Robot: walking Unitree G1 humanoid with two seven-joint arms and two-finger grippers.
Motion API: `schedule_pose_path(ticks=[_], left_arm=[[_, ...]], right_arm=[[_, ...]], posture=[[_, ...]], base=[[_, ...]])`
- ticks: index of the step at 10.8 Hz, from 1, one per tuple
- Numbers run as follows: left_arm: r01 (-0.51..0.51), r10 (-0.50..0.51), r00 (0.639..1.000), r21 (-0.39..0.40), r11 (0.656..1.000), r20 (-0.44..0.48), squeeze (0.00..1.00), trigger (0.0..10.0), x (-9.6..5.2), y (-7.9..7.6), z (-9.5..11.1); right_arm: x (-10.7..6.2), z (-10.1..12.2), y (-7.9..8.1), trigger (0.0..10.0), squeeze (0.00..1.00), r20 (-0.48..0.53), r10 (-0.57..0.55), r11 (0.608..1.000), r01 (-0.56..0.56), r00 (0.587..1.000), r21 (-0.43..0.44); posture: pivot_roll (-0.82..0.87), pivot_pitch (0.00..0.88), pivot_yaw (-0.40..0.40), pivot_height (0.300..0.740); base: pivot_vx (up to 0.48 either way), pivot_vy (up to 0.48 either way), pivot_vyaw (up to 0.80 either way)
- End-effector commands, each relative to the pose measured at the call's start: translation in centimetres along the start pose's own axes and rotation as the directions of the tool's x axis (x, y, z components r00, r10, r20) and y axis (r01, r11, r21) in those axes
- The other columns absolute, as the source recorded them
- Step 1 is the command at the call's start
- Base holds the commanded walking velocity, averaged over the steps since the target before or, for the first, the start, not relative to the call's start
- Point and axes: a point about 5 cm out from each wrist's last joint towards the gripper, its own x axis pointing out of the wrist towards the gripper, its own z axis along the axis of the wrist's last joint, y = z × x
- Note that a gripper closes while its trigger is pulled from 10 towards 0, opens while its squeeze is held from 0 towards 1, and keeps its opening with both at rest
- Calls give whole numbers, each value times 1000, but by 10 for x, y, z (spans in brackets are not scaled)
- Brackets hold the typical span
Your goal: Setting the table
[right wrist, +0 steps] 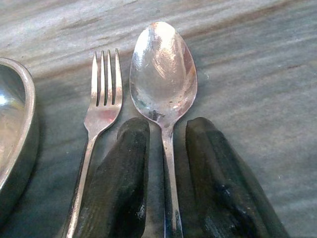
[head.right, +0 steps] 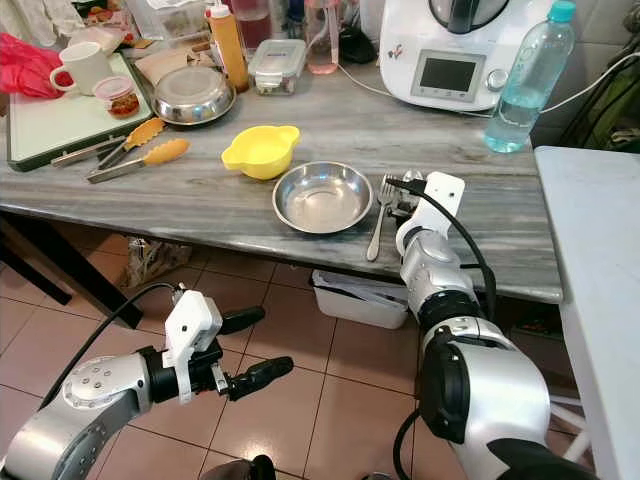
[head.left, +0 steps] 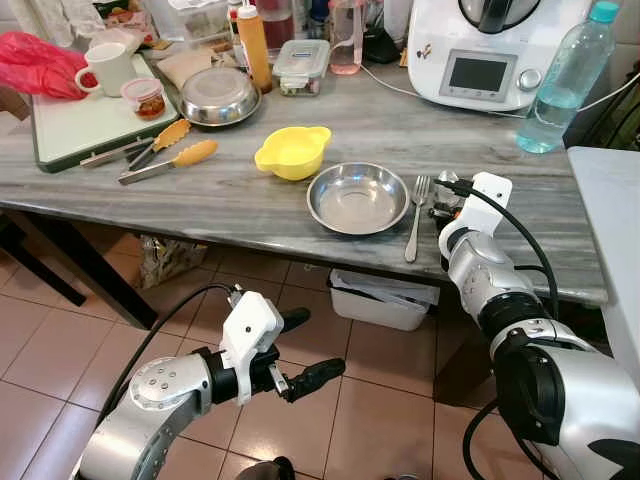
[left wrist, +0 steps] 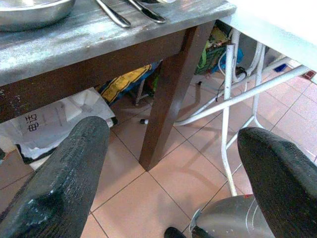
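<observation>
The shiny silver metal spoon (right wrist: 164, 84) lies flat on the grey streaky stone desk (head.left: 240, 190), near the front edge. Its long line runs from the robot twd the back of the desk: bowl end far, handle end near. The right hand (right wrist: 166, 178) is down on the desk w/ one black finger (right wrist: 119, 178) on each side of the spoon handle. Fingers are close around it, but I can't tell if they squeeze it or just sit beside it.

Just left of the spoon is a silver metal fork (head.left: 415, 215). It lies the same way, prongs far, handle near, almost side by side w/ the spoon. Left of the fork is a round silver metal bowl (head.left: 357, 198) w/ nothing in it. A yellow plastic bowl w/ two small ears (head.left: 291, 151) sits just behind & left of it, close to touching; nothing can be seen in it either.

Further back: a white kitchen machine w/ a small screen (head.left: 490, 50), a clear plastic water bottle w/ a blue cap (head.left: 566, 80) about half full, an orange squeeze bottle (head.left: 253, 45), a clear lidded box (head.left: 301, 66), & a silver metal bowl turned upside down (head.left: 219, 96). Two tongs w/ orange tips (head.left: 165, 152) lie at the left. A green-edged white tray (head.left: 75, 125) holds a white mug (head.left: 108, 68) & a small red-lidded tub (head.left: 147, 97).

The left hand (head.left: 300, 350) hangs low over the tile floor (head.left: 40, 340), fingers spread apart, holding nothing.
</observation>
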Motion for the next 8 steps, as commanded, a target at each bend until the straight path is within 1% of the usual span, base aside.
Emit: schedule_pose_path(ticks=[1, 2, 4, 6, 8], left_arm=[[0, 0, 1000, 9, 1000, 6, 0, 10000, -1, -1, 3], [1, 0, 999, -14, 1000, 49, 0, 10000, 0, -1, 9], [0, 1, 997, -17, 1000, 81, 0, 10000, 1, -1, 16], [-15, 20, 992, -46, 999, 125, 0, 10000, 4, 3, 23], [-10, 15, 993, -45, 999, 118, 0, 10000, 4, 3, 21]], right_arm=[[0, 1, 4, 10000, 1000, -7, 9, 1000, -9, 1000, 0], [1, 2, 4, 10000, 1000, -4, 10, 1000, -10, 1000, -2], [1, 2, 3, 10000, 1000, -1, 8, 1000, -8, 1000, -3], [0, -1, 0, 10000, 1000, -4, 2, 1000, -2, 1000, -6], [0, -5, -2, 10000, 1000, -11, -1, 1000, 1, 1000, -8]], posture=[[55, 151, 54, 740], [54, 147, 51, 740], [54, 143, 50, 740], [50, 132, 49, 740], [48, 127, 51, 740]], base=[[0, 0, 0], [0, 0, 0], [0, 0, 0], [0, 0, 0], [0, 0, 0]])
